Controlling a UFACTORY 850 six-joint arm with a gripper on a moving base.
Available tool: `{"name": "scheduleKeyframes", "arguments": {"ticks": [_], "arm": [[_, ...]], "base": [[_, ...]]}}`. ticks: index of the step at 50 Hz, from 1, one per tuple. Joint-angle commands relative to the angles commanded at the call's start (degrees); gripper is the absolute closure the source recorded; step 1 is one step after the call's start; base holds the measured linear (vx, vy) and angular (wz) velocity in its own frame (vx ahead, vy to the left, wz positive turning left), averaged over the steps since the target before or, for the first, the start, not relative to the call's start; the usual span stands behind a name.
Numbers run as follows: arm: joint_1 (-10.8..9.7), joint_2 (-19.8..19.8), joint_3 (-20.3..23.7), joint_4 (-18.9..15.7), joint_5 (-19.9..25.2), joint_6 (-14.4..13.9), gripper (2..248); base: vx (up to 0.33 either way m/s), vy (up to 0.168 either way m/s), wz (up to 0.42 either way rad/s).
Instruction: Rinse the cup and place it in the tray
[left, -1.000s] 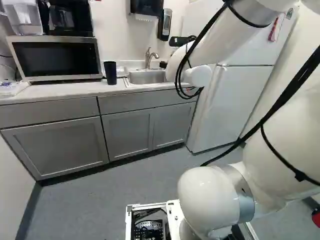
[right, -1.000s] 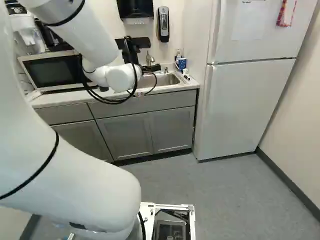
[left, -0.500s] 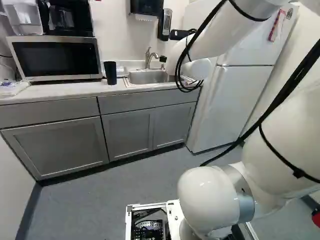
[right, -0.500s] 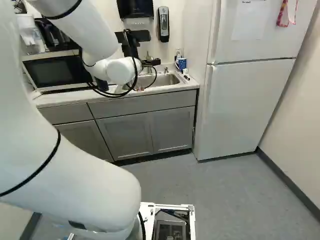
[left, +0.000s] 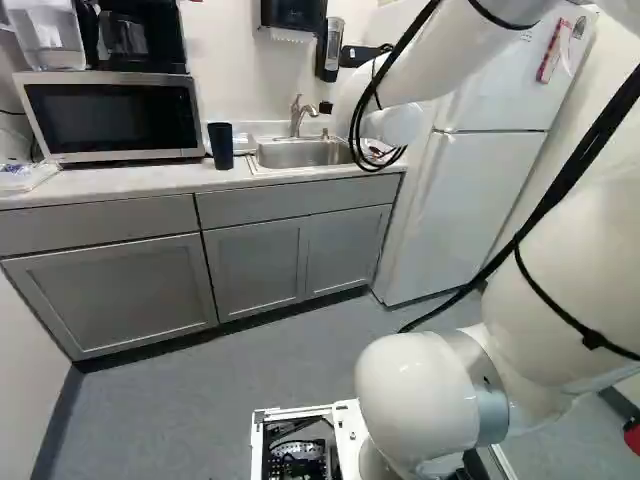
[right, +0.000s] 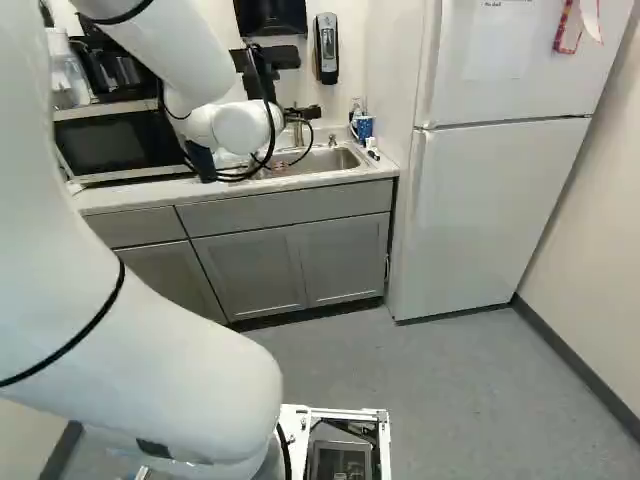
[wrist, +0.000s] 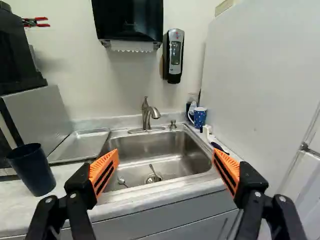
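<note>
The black gripper (left: 325, 107), mostly hidden behind the arm in the left base view, is up near the faucet. In the wrist view the gripper (wrist: 166, 162) stands wide open, nothing between its orange pads. The dark blue cup (left: 221, 145) is upright on the counter, just right of the microwave in the left base view. In the wrist view the cup (wrist: 32, 169) stands outside the fingers, in front of the shallow metal tray (wrist: 82, 145). This tray lies between the microwave and the sink (wrist: 155, 150). The faucet (wrist: 146, 114) rises behind the basin.
A microwave (left: 112, 118) stands beside the cup, with a coffee maker on top. A spotted blue mug (wrist: 199, 117) is at the sink's back corner by the fridge (right: 490, 210). Spoons lie in the basin. A paper towel dispenser (wrist: 128, 22) and soap dispenser (wrist: 174, 55) hang above.
My forearm and gripper have risen somewhat in both base views, and the gripper remains open. The base has stayed put, and the cup has not moved.
</note>
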Motion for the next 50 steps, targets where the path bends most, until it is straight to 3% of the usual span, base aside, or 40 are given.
{"name": "scheduleKeyframes", "arguments": {"ticks": [50], "arm": [[0.00,-0.02,-0.74,0.00,-0.96,0.00,3]], "base": [[0.000,-0.004,-0.010]]}}
